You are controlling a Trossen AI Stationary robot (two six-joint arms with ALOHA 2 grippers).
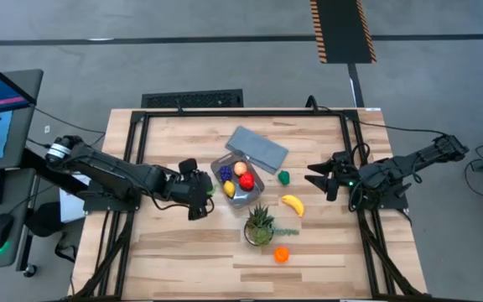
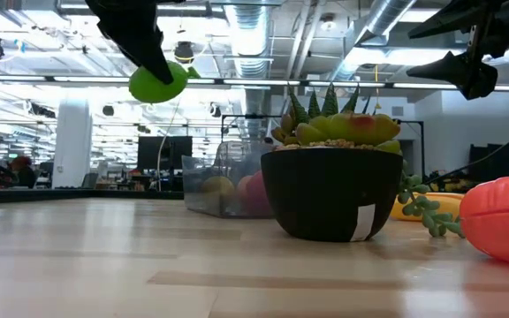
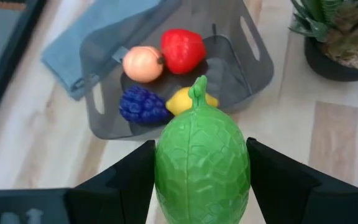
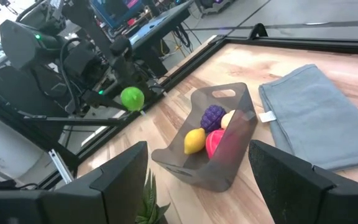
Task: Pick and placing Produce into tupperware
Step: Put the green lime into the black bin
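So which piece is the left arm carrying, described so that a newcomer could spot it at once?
Start at the clear tub mid-table, beside the spiky potted plant. Just off the tub's left-arm side, the left gripper hangs above the wood, shut on a bright green fruit. Unlike the purple, yellow, red and peach pieces in the tub, it is off the table, with a scaly skin and short stem.

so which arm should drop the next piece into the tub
Left: its tool is shut on the green fruit in the air beside the tub. The right tool is open and empty.

A glossy green plastic fruit (image 3: 202, 163) with a veined skin, a see-through grey plastic tub (image 3: 253, 59), pale wood table (image 1: 191, 252).
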